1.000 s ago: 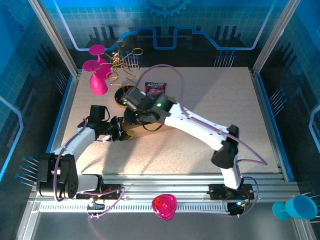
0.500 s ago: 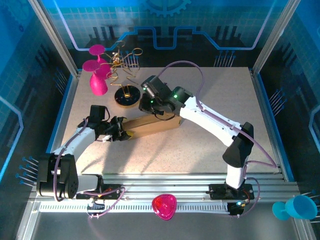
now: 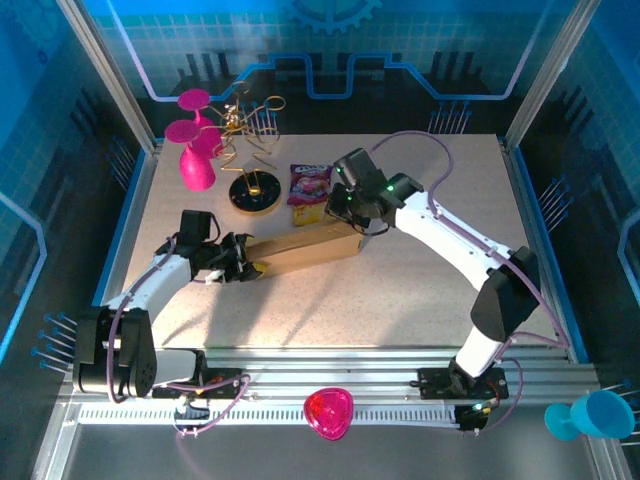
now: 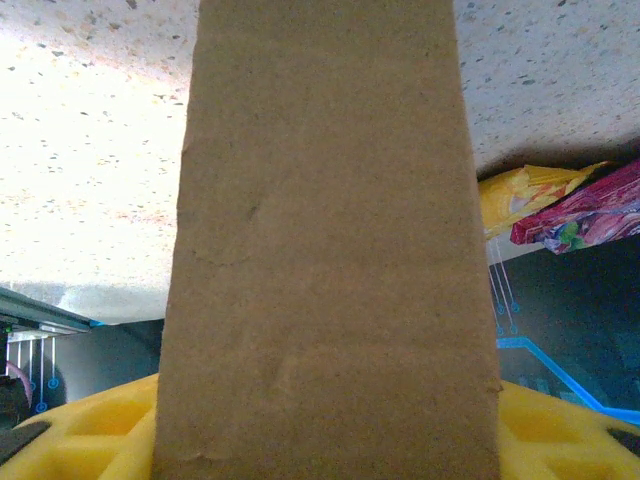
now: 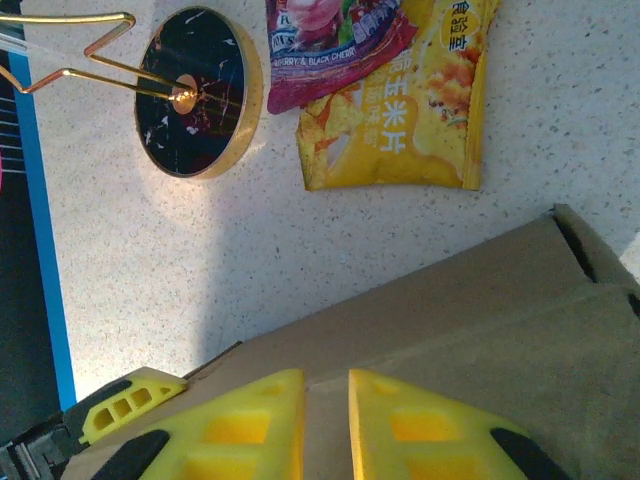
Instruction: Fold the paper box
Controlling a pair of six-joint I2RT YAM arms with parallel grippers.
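Brown cardboard, the paper box (image 3: 305,252) lies long and closed on the bench (image 3: 430,300), just in front of the snack packets (image 3: 310,185). The left tool (image 3: 245,265) grasps its left end, same as one second before. The right tool (image 5: 326,385) has moved from the box's middle to its right end, uncovering the packets. Its fingers stand almost together over the cardboard; I cannot tell if they pinch it.

The paper box (image 3: 305,250) is plain brown, and the table (image 3: 430,290) is speckled beige. One snack packet (image 5: 400,120) is yellow, the other packet (image 5: 330,40) magenta-purple. The round base (image 5: 197,95) is black-marbled with a gold rim. The right tool (image 5: 326,380) has yellow fingers (image 5: 410,425).
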